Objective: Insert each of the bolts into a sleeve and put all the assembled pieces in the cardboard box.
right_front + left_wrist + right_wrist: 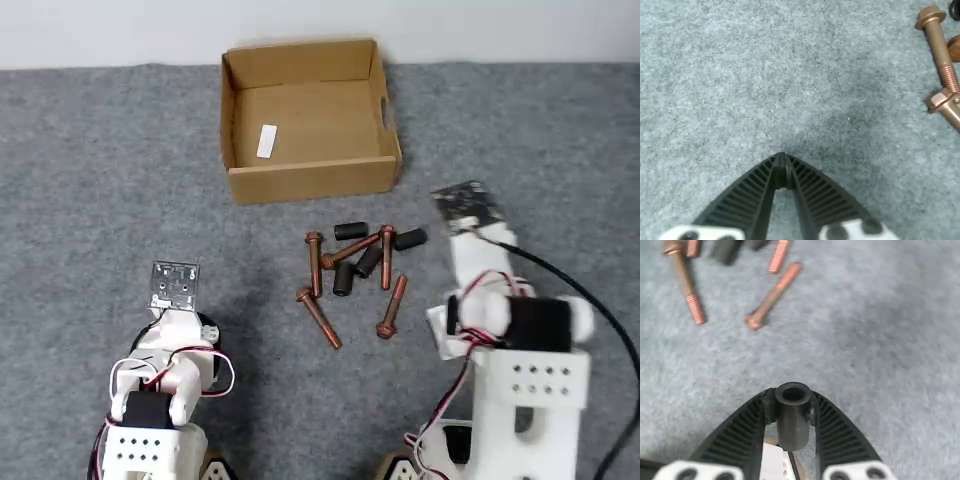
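1. I see my left gripper point(781, 164) with its fingers pressed together and nothing between them, low over the grey carpet point(765, 75). Its arm sits at the near left of the table, left of the loose parts.
2. My right gripper point(791, 399) is clamped on one black sleeve point(792, 425). The sleeve stands along the fingers with its open bore facing out past the tips. It is held off the carpet, just right of the pile.
3. Five copper bolts point(315, 262) lie loose on the carpet in the middle of the table, between the two arms. Three are in the far part of the pile and two lie nearer, angled apart.
4. Four more black sleeves point(349, 231) lie among the far bolts, some touching them. None has a bolt in it that I can see.
5. The cardboard box point(310, 180) sits open at the far centre, beyond the pile. A small white label point(266, 141) shows on its floor.
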Motion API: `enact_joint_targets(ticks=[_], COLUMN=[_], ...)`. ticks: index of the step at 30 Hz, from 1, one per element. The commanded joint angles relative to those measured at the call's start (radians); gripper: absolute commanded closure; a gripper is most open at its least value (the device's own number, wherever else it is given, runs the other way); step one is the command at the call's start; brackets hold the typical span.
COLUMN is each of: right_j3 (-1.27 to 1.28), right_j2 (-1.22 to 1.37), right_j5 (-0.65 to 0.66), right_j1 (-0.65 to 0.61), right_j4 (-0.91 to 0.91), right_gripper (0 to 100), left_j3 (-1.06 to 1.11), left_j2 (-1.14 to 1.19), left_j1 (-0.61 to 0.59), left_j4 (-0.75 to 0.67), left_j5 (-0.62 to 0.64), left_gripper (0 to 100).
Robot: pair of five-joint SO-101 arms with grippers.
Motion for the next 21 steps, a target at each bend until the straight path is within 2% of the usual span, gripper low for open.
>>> enact_joint_targets(ticks=[1, 5, 10, 13, 18, 21], right_j3=[-0.014, -0.014, -0.012, -0.012, -0.012, -0.012], right_j2=[-0.045, -0.061, -0.068, -0.068, -0.068, -0.068], right_j5=[-0.025, -0.064, -0.115, -0.141, -0.173, -0.192], right_j1=[0.145, 0.245, 0.318, 0.344, 0.349, 0.349], right_j4=[0.042, 0.042, 0.044, 0.044, 0.044, 0.044], right_gripper=[98.9, 98.9, 98.9, 98.9, 98.9, 98.9], left_j3=[-0.039, -0.039, -0.041, -0.09, -0.355, -0.51], left_j2=[-0.009, -0.009, -0.009, -0.009, 0.003, 0.083], left_j1=[0.005, 0.008, 0.112, 0.121, 0.044, 0.041], left_j4=[0.005, 0.003, 0.008, 0.025, 0.192, 0.321], left_j5=[-0.003, 0.002, -0.003, 0.003, 0.005, 0.005], left_gripper=[99, 99, 99, 99, 99, 99])
